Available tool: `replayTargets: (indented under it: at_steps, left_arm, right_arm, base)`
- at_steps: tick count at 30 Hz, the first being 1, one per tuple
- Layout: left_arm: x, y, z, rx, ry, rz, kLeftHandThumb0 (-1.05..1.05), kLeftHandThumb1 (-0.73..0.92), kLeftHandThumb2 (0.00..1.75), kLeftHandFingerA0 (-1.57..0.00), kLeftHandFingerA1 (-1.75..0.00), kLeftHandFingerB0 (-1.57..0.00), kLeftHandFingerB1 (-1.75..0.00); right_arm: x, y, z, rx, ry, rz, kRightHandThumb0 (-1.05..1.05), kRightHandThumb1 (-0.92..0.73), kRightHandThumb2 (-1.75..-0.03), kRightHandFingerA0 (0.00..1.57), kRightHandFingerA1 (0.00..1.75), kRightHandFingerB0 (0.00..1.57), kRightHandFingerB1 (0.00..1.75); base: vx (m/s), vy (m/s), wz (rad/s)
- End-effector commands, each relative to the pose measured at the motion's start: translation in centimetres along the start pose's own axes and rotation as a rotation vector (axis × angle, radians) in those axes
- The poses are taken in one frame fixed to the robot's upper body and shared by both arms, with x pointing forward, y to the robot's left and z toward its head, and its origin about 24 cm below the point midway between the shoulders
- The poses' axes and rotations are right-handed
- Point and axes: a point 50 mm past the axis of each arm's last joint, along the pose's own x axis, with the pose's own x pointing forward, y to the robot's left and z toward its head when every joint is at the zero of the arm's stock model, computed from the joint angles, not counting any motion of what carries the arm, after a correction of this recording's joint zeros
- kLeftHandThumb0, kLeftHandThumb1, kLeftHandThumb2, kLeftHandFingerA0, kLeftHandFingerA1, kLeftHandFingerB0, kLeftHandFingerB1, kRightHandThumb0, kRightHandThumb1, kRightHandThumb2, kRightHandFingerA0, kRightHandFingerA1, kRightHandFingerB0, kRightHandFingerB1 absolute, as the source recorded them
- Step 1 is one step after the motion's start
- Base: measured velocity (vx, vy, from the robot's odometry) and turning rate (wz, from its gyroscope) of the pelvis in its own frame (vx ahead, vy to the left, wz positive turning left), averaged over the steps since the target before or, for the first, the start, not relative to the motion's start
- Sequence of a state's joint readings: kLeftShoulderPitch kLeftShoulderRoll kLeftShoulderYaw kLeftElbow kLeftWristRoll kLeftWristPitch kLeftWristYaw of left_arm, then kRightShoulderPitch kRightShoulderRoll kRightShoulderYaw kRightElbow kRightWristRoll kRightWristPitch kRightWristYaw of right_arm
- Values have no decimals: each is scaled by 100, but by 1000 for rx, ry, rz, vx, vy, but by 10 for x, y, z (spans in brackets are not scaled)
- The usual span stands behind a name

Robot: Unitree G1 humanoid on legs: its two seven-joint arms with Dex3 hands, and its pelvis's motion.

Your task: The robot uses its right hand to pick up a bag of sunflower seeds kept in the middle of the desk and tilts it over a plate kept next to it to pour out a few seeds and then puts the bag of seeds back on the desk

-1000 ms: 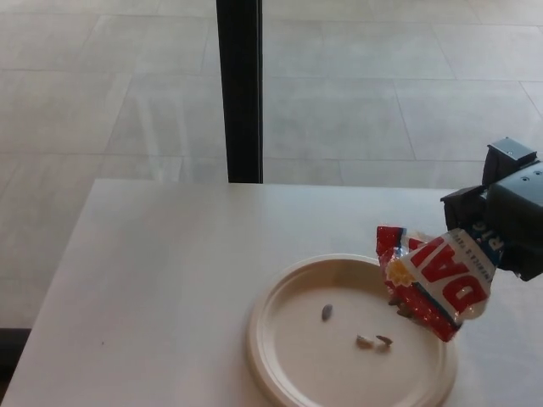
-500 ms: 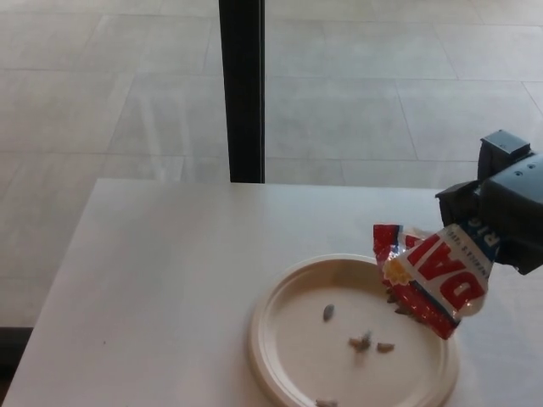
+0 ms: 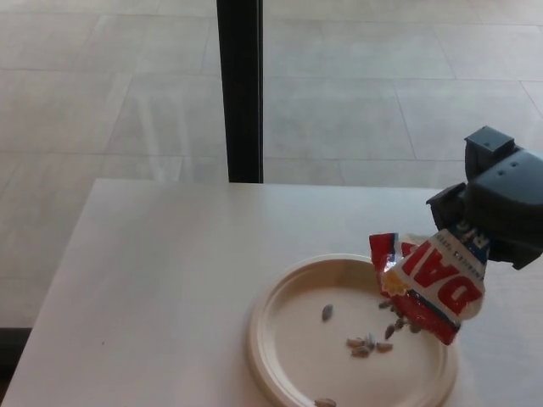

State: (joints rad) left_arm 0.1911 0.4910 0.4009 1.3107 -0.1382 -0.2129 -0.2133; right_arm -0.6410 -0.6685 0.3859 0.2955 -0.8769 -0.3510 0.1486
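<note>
While clasped by hand (image 3: 499, 208), bag (image 3: 427, 284) below-left.

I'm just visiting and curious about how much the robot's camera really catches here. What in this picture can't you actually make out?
- Right hand: the head view's right edge cuts it off, and the bag hides where its fingers grip.
- Bag of seeds: its top is tucked under the hand, so the printed name is only partly readable.
- Plate: the bottom edge crops its near rim.
- Seeds: too small and blurred to count exactly.
- Left hand: not in view.
</note>
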Motion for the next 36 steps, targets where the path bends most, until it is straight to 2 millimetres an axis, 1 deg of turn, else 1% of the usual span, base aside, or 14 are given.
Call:
replayTargets:
  at_steps: [1, 13, 14, 15, 19, 20, 24, 25, 29, 30, 33, 34, 35, 36]
  left_arm:
    - [-1, 8, 4, 18, 3, 9, -80, 83, 65, -48, -54, -43, -36]
    - [-2, 8, 0, 4, 16, 11, -82, 81, 65, -48, -52, -44, -36]
    - [-2, 8, -1, 7, 16, 13, -83, 81, 65, -48, -51, -44, -35]
    - [-2, 7, -1, 8, 15, 8, -82, 82, 65, -47, -52, -43, -36]
    - [-2, 7, -4, 17, 28, 11, -83, 84, 66, -49, -52, -43, -36]
    - [-3, 6, -5, 18, 29, 11, -82, 84, 66, -51, -55, -44, -36]
    - [-4, 6, -10, 26, 33, 4, -82, 85, 66, -48, -53, -43, -36]
    - [-4, 6, -10, 3, 31, 9, -81, 83, 65, -49, -55, -44, -37]
    - [-6, 5, -17, 13, 50, 9, -83, 84, 66, -50, -52, -43, -35]
    - [-6, 5, -17, 17, 54, 9, -82, 67, 107, -45, -60, -36, -50]
    - [-7, 5, -21, 4, 58, 9, -83, 66, 106, -45, -61, -36, -50]
    - [-7, 6, -21, 5, 57, 9, -83, 83, 66, -50, -52, -44, -36]
    - [-8, 6, -21, 5, 55, 11, -82, 65, 106, -43, -60, -36, -50]
    - [-8, 6, -21, 3, 56, 12, -82, 65, 106, -43, -60, -36, -50]
  right_arm:
    - [0, -6, -2, -99, 4, -4, -29, -65, -78, 88, 175, 72, 156]
    - [-3, 3, 3, 45, 9, -24, -30, -66, -79, 90, 175, 77, 143]
    - [-3, 5, 4, 72, 27, -9, -26, -67, -83, 113, 172, 76, 138]
    - [-3, 7, 4, 106, 43, 0, -28, -66, -80, 87, 175, 75, 143]
    - [-7, 18, 4, 203, 89, 4, -25, -65, -87, 83, 175, 73, 149]
    - [-9, 23, 5, 223, 97, 11, -26, -66, -82, 83, 175, 79, 117]
    - [-25, 61, 8, 403, 201, 52, -22, -64, -88, 100, 172, 72, 143]
    - [-28, 68, 8, 452, 227, 58, -25, -62, -89, 82, 175, 74, 153]
    - [-43, 100, 12, 624, 345, 84, -23, -59, -105, 85, 175, 76, 158]
    - [-48, 109, 13, 651, 368, 89, -23, -59, -104, 84, 175, 69, 165]
    - [-57, 121, 16, 722, 399, 96, -26, -60, -108, 85, 175, 71, 165]
    - [-58, 122, 16, 735, 402, 93, -27, -59, -110, 85, 175, 71, 166]
    - [-61, 125, 16, 777, 421, 83, -26, -58, -112, 85, 175, 72, 166]
    - [-61, 126, 16, 787, 426, 80, -26, -58, -112, 85, 175, 72, 166]
  base:
    - [0, 0, 0]
    - [0, 0, 0]
    - [0, 0, 0]
    - [0, 0, 0]
    - [0, 0, 0]
    - [0, 0, 0]
    - [0, 0, 0]
    - [0, 0, 0]
    - [0, 0, 0]
    - [0, 0, 0]
    - [0, 0, 0]
    - [0, 0, 0]
    - [0, 0, 0]
    - [0, 0, 0]
